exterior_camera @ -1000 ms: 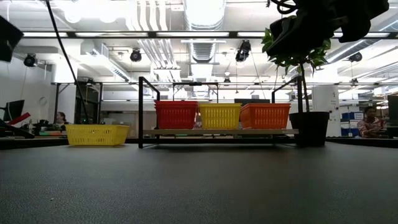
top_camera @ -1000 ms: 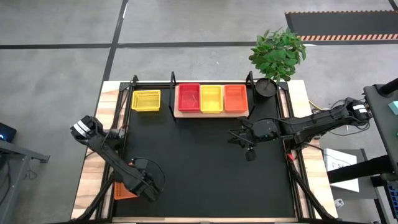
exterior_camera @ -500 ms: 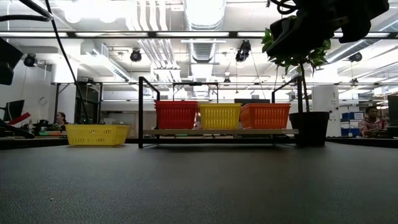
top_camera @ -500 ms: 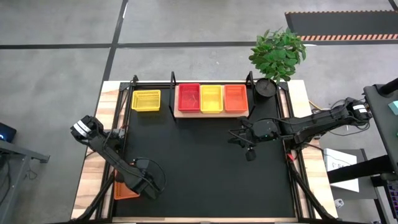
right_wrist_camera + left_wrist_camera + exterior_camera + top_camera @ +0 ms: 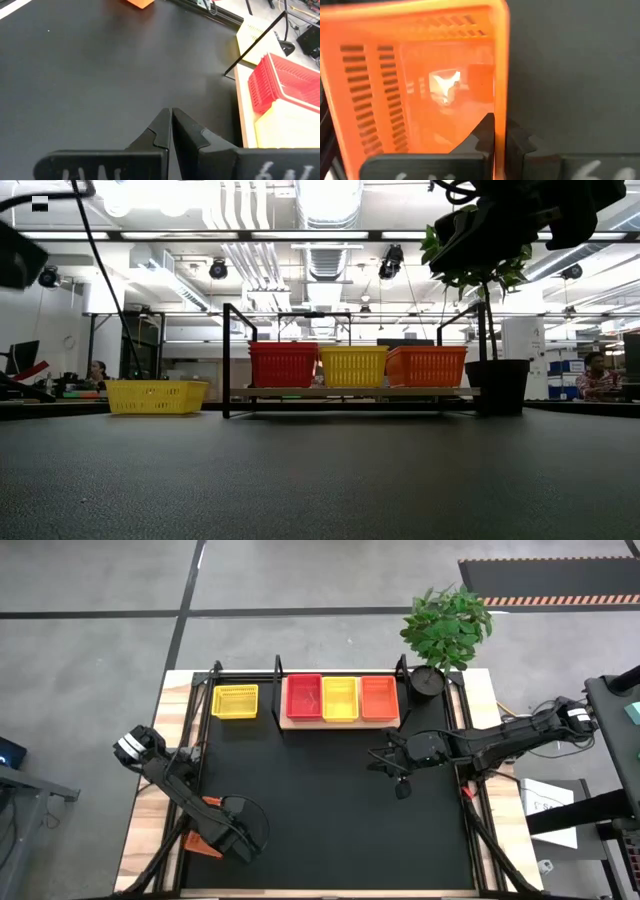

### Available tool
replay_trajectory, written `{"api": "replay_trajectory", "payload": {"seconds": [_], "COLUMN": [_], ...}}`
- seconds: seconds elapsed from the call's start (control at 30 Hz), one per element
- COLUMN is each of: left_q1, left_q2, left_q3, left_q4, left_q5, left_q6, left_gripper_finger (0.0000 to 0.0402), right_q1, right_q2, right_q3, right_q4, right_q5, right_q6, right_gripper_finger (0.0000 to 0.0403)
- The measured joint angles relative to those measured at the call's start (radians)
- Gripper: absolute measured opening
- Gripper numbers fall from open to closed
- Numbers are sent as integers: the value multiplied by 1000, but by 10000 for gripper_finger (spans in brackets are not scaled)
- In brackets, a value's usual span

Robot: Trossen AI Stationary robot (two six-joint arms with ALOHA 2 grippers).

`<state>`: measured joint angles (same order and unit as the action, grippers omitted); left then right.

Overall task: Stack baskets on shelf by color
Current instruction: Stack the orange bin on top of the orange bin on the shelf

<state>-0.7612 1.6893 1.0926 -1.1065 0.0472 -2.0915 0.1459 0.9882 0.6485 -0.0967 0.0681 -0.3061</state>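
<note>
An orange basket (image 5: 205, 840) (image 5: 420, 100) sits at the near left of the table, over the black mat's left edge. My left gripper (image 5: 228, 837) (image 5: 500, 127) points down and is shut on it. The wooden shelf (image 5: 340, 722) at the far side carries a red basket (image 5: 304, 697), a yellow basket (image 5: 339, 698) and an orange basket (image 5: 378, 697) side by side. Another yellow basket (image 5: 235, 701) rests on the table left of the shelf. My right gripper (image 5: 385, 762) (image 5: 171, 122) hangs shut over the mat's right half, holding nothing. My left gripper pinches one side wall of the orange basket at its rim (image 5: 500, 95), one finger (image 5: 482, 137) inside the basket and one (image 5: 517, 142) outside. The fingers come from above, pointing down. The basket is open side up; whether its bottom is still on the table I cannot tell.
A potted plant (image 5: 440, 640) stands at the far right, beside the shelf's right black post (image 5: 402, 670). The shelf's left post (image 5: 278, 675) stands between the shelf and the lone yellow basket. Bare black mat (image 5: 320, 800) spreads between the two arms.
My left gripper has shut, from wide open, on the orange basket's side wall. In the high view the basket now lies slanted to the mat's edge, where it lay square before. The right arm has kept still.
</note>
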Motion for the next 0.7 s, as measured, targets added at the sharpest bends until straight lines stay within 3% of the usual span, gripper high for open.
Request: {"api": "replay_trajectory", "payload": {"seconds": [0.13,0.27,0.47,0.7], "left_q1": [0,1,16,71], "left_q2": [-6,-6,-6,-6], "left_q3": [55,134,247,285], "left_q4": [0,6,57,311], "left_q5": [-66,-180,-404,-524], "left_q6": [75,256,575,1067], "left_gripper_finger": [1,0,0,0], "right_q1": [0,0,-1,-1], "right_q2": [0,0,1,3], "right_q3": [0,0,23,52], "right_q4": [0,5,9,49], "right_q5": [0,-1,-104,-258], "right_q6": [31,45,49,55], "right_gripper_finger": [9,12,42,99]}}
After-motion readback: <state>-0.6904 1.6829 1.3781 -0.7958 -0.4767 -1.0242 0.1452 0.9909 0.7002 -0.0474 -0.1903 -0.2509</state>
